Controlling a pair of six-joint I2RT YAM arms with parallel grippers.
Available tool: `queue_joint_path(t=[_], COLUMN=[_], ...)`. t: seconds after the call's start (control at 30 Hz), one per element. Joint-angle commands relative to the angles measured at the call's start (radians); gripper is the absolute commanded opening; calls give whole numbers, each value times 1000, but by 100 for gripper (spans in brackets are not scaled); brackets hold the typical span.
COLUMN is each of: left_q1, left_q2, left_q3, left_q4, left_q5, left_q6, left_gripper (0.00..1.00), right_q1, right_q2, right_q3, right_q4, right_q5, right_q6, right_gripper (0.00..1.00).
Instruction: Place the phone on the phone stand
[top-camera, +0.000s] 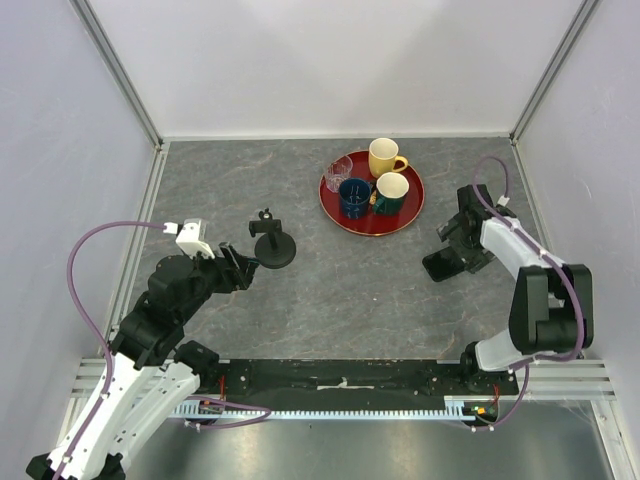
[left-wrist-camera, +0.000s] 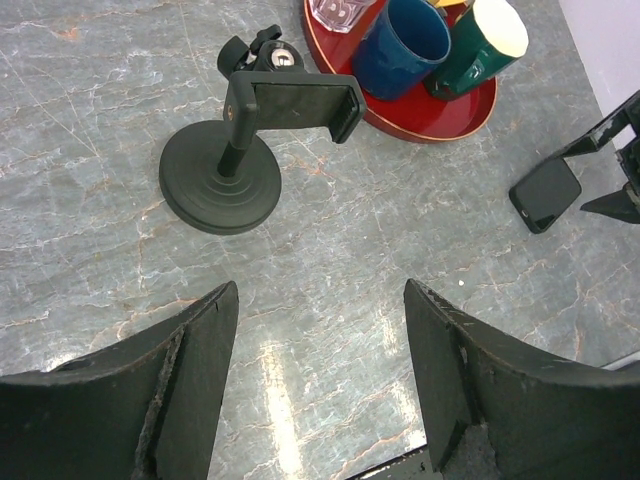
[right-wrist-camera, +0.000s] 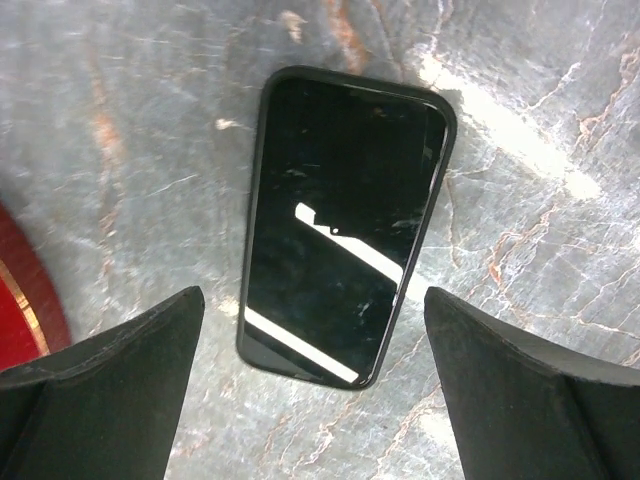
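The black phone (right-wrist-camera: 340, 225) lies flat on the grey table, screen up, at the right side (top-camera: 442, 266). My right gripper (right-wrist-camera: 315, 300) hovers open just above it, one finger on each side of its near end, not touching it. The phone stand (top-camera: 271, 243), black with a round disc base and a clamp cradle on a short stem, stands left of centre (left-wrist-camera: 225, 175). My left gripper (left-wrist-camera: 320, 290) is open and empty a little short of the stand, pointing at it. The phone also shows far off in the left wrist view (left-wrist-camera: 545, 193).
A round red tray (top-camera: 345, 215) at the back centre-right carries a yellow mug (top-camera: 383, 157), a dark blue mug (top-camera: 354, 197), a green mug (top-camera: 391, 190) and a clear glass (top-camera: 338, 169). White walls close in the table on three sides.
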Motion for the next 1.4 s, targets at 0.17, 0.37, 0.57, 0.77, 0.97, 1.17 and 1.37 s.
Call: queue_joint_path(t=[0.17,0.37,0.57,0.77,0.97,1.17,1.37], left_q1=[-2,-2,-2,-2,-2,-2,-2], left_q2=[7,-8,-14,-5,6,10,15], left_q3=[2,0,-1,0,-1,-1,-3], left_q4=[40,40,42,42,43,42,45], left_q5=[5,0,-3,2,3,0,-1], left_q6=[36,36,36,38,38,36,35], left_gripper=[73,73,73,73,73,73,72], right_q1=[-5,-37,-77,-89,-92,-92,-92], right_q2=[-88,20,34,47,157,293,291], right_q3=[-31,-14,-103,-160,-44,80,35], right_q4=[65,66,178,307,197,25,28], right_q5=[22,-27,-98,-141,-87,-72,-69], right_q6=[-1,22,32,7,58,65,75], right_gripper=[98,98,98,98,98,98,95])
